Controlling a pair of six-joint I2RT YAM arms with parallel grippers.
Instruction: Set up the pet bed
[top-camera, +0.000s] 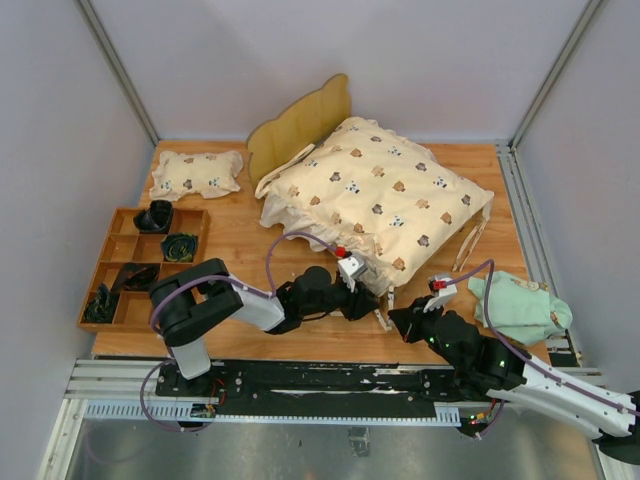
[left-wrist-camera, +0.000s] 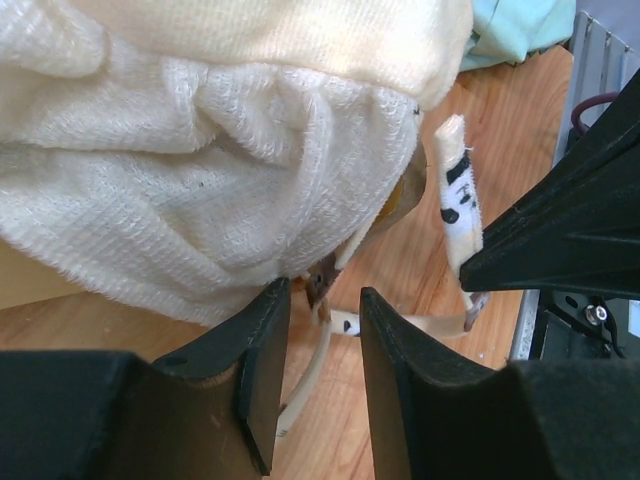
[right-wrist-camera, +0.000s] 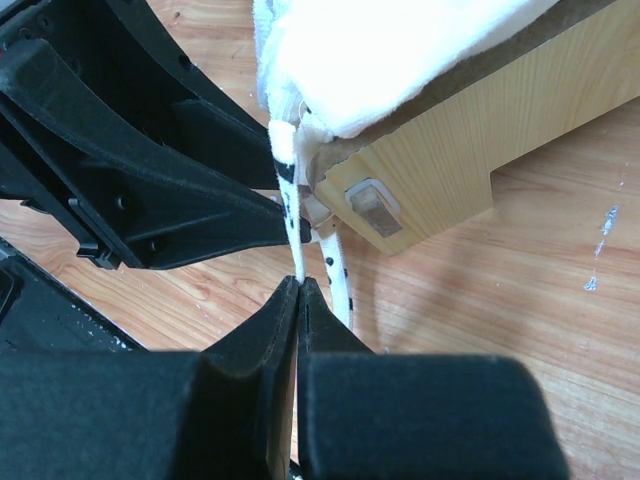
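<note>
though crowded by pet bed (top-camera: 300, 125), wooden tabletop (top-camera: 240, 235) between grey walls (top-camera: 400, 60)

The wooden desk (top-camera: 240, 235) is enclosed on three sides by plain pale grey wall panels (top-camera: 400, 50), joined at the corners by aluminium posts (top-camera: 118, 70). Even, diffuse lighting is provided.
</note>
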